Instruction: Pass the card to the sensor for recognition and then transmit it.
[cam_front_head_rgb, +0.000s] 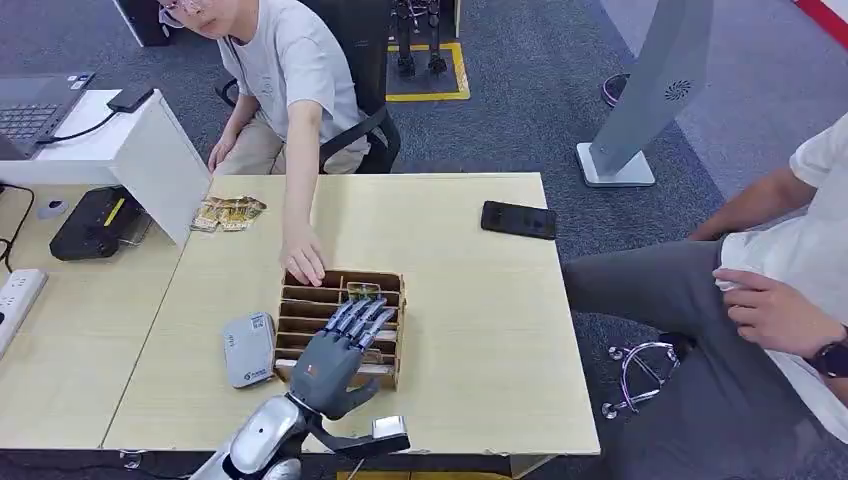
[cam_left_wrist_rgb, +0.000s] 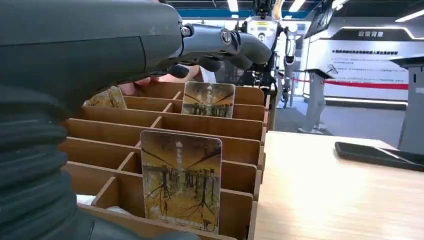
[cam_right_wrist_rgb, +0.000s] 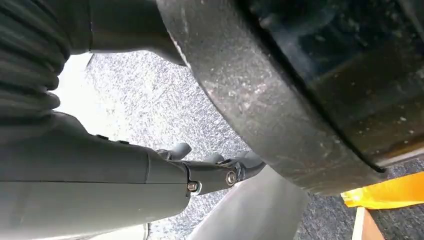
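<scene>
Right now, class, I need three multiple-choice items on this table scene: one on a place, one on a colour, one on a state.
1. The grey sensor box lies where?
A. left of the wooden rack
B. inside the rack
C. on the floor

2. The phone on the table is:
A. white
B. black
C. yellow

3. The left hand is:
A. holding the phone
B. over the rack, holding nothing
C. pressing the sensor box

Key: 1 A, the box sits beside the rack; 2 B, dark slab; 3 B, fingers extended above the slots.

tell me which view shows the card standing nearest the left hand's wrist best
The left wrist view: the card stands upright in the wooden rack, face clear. In the head view the left hand covers that spot; the right wrist view looks at floor.
</scene>
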